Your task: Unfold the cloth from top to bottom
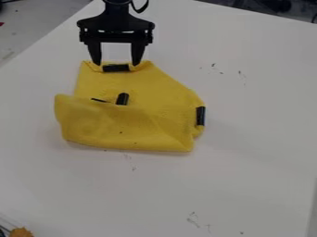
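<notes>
Camera view: your gripper point(116, 63) is spread wide, and the black strip point(116, 68) on the cloth point(123, 127) runs longways from near one tip toward the other.

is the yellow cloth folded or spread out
Partly folded: the yellow cloth has a flap doubled over its near part, its loose edge meeting a black strip.

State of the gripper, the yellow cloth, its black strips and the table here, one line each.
Gripper: open, fingers spread at the cloth's top edge.
Yellow cloth: partly folded, lower part turned up, wrinkled.
Top strip: lying between the fingers.
Middle strip: standing out past the flap's edge.
Right strip: exposed.
Table: marked with dark specks.
</notes>
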`<action>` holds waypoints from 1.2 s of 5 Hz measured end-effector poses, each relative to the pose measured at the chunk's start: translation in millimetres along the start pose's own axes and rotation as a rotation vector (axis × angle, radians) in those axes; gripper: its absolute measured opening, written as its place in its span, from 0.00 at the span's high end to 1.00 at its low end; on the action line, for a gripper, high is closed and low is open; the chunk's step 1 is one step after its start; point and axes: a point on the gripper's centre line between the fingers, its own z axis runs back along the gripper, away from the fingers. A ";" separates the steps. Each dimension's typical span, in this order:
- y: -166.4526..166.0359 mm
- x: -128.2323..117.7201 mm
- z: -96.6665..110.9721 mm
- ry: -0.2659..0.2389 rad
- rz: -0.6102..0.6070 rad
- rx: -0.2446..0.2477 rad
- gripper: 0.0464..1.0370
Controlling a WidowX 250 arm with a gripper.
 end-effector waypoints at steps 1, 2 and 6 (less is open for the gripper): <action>-0.1 -6.7 -11.5 0.031 0.002 0.012 0.04; 5.7 -25.0 -26.4 0.053 0.066 0.034 0.04; 13.1 -49.7 -50.6 0.045 0.250 0.036 0.04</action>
